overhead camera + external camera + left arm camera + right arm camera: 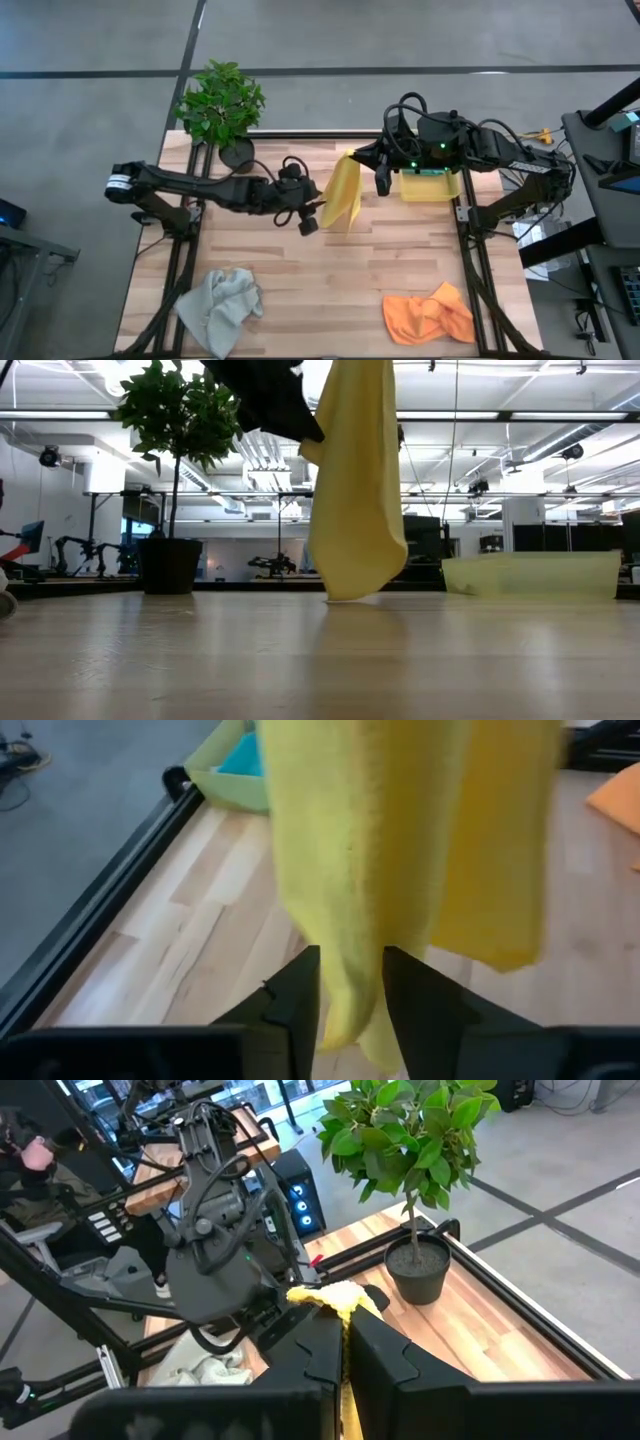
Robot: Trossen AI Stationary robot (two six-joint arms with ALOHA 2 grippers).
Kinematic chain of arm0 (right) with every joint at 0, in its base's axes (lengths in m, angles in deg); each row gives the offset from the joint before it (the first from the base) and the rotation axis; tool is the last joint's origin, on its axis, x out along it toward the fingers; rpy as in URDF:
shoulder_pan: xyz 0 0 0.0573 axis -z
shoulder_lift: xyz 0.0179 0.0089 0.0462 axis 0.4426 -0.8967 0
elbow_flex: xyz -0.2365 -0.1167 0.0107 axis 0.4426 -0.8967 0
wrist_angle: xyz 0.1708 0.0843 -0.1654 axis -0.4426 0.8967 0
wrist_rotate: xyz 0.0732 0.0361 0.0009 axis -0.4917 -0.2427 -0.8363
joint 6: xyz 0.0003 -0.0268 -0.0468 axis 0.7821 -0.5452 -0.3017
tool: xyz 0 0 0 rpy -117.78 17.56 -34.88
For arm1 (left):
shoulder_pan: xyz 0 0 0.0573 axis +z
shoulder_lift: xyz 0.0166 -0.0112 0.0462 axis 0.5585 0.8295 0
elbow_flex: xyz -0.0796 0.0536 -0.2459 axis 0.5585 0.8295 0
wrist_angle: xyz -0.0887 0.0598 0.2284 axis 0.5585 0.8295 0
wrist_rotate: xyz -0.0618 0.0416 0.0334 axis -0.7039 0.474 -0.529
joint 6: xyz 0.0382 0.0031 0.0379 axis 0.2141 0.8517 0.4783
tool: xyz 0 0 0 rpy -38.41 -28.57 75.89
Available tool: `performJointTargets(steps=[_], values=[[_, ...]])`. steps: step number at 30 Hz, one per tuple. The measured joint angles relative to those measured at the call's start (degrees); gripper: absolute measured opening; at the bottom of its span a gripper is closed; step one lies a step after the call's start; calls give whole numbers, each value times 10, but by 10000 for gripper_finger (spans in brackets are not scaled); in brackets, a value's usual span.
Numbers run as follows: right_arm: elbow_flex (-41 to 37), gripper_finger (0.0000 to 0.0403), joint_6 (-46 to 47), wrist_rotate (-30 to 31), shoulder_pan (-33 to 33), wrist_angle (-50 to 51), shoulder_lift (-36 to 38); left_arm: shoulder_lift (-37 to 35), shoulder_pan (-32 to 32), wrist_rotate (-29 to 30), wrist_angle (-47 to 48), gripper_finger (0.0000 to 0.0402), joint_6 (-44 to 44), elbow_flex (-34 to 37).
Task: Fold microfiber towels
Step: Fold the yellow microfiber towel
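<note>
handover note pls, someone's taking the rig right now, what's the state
Right gripper: shut on the top of the yellow towel, holding it up so it hangs, lower edge at the table.
Left gripper: jaws around the towel's middle.
Grey towel and orange towel: crumpled at the front.
Teal towel: in the yellow bin.
Done: nothing folded. Left: all four.

Low view's top edge crops the yellow towel (355,490).

Ceiling strip lights (300,382) shining bright, even. Table (300,660) showing soft sheen in low view, near edge blurring. Yellow towel (400,840) filling left wrist view, blurring close up. Shadows staying faint.
</note>
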Motion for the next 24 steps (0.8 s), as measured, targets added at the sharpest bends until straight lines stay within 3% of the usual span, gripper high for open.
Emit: performJointTargets(steps=[6, 13, 24], values=[[0, 8, -4, 0, 0, 0, 0, 1, 8, 8, 39, 8, 24, -2], [0, 8, -16, -15, 0, 23, 0, -42, 8, 15, 117, 0, 44, -12], [-13, 8, -16, -56, -21, 63, 0, -195, -22, 2, 203, 0, 81, -10]])
